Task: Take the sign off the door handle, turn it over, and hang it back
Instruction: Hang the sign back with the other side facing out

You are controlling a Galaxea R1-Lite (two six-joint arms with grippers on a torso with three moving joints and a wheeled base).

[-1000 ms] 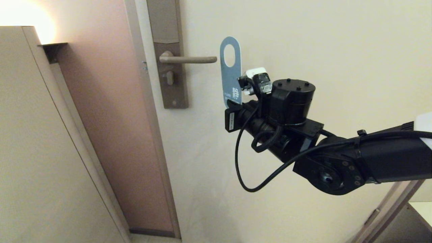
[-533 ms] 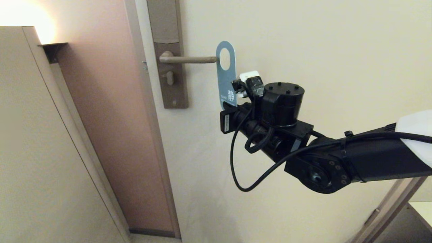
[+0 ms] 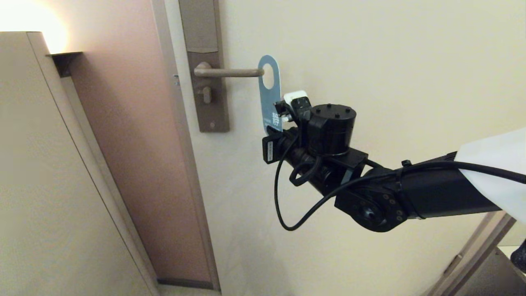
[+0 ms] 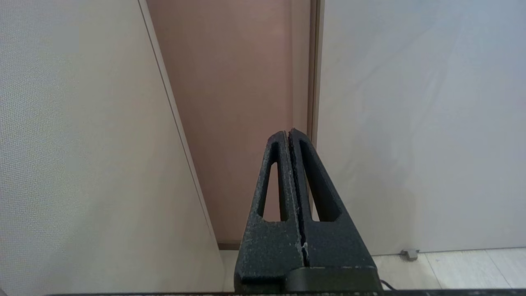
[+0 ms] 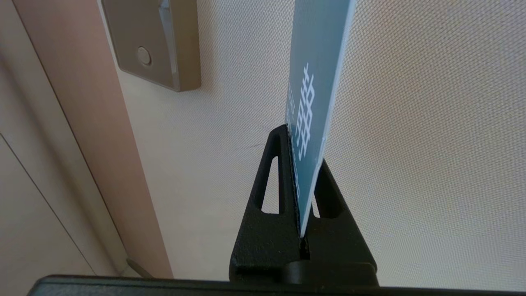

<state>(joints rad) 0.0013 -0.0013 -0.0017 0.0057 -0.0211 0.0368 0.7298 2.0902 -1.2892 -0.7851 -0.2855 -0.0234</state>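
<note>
Both grippers are clenched: the right gripper (image 5: 302, 142) grasps the sign (image 3: 269, 92) upright, its hole at the handle (image 3: 230, 72) tip; the left gripper (image 4: 288, 135) holds nothing.

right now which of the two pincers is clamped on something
The right pincer: it is shut on the lower end of the teal sign, held upright by the door handle. The left pincer is shut too, but on nothing.

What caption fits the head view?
Right gripper holds the sign, its hole at the door handle's tip.
</note>
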